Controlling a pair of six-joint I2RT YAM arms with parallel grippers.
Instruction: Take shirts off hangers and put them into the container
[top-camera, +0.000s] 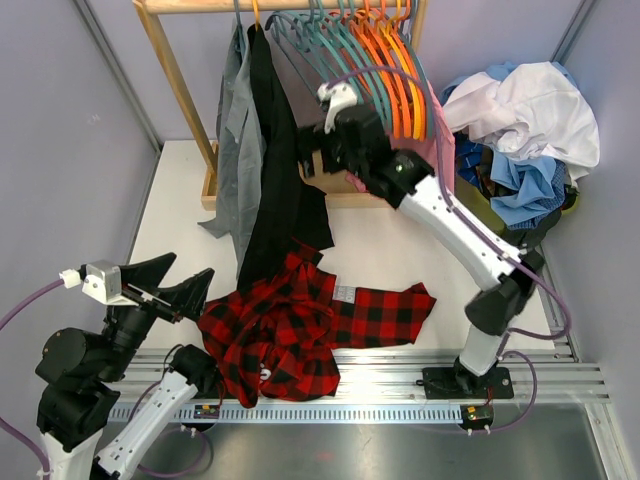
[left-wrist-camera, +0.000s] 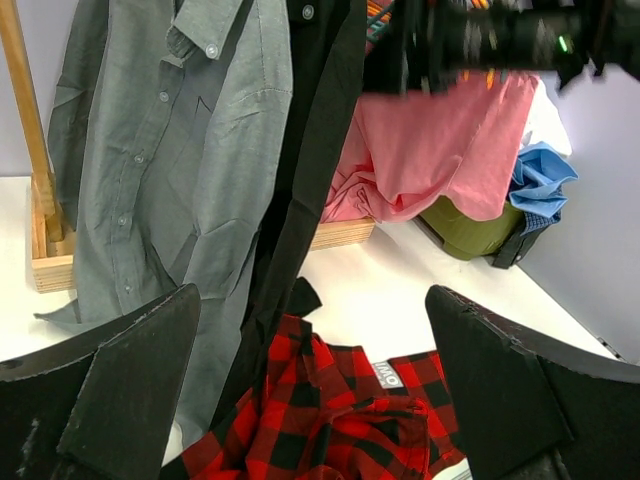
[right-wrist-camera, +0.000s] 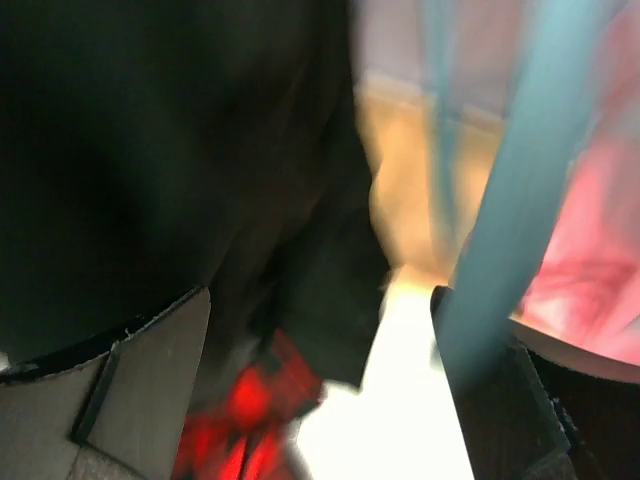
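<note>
1. The table (top-camera: 400, 250) is plain white and fills the floor of a small booth, with pale lilac-grey walls (top-camera: 70, 120) on the left, back and right.
2. A ribbed metal rail (top-camera: 400, 385) runs along the near edge, and both arms are bolted to it.
3. A wooden rack (top-camera: 175, 80) stands at the back, its shallow tray (left-wrist-camera: 345, 232) resting on the table.
4. A grey shirt (top-camera: 235, 150) and a black shirt (top-camera: 275, 170) hang side by side from the rack's bar. The black one reaches down to the table.
5. A row of bare teal and orange hangers (top-camera: 370, 60) hangs to their right.
6. The plaid shirt (top-camera: 290, 330) lies crumpled on the table near the front, off any hanger. Its lower edge spills onto the rail and the black shirt's hem touches it.
7. The container (left-wrist-camera: 468, 228) sits in the far right corner. A heap of white and blue clothes (top-camera: 525, 120) is piled over it, so only a bit of its olive wall shows.
8. A pink garment (left-wrist-camera: 430, 150) hangs at the right end of the rack.
9. The left gripper (left-wrist-camera: 310, 292) hovers at the near left with its jaws spread wide and nothing in them, facing the plaid shirt.
10. The right gripper (right-wrist-camera: 320, 300) is up by the black shirt under the hangers, jaws wide apart. Its own view is blurred, with a teal hanger bar close against one finger.
</note>
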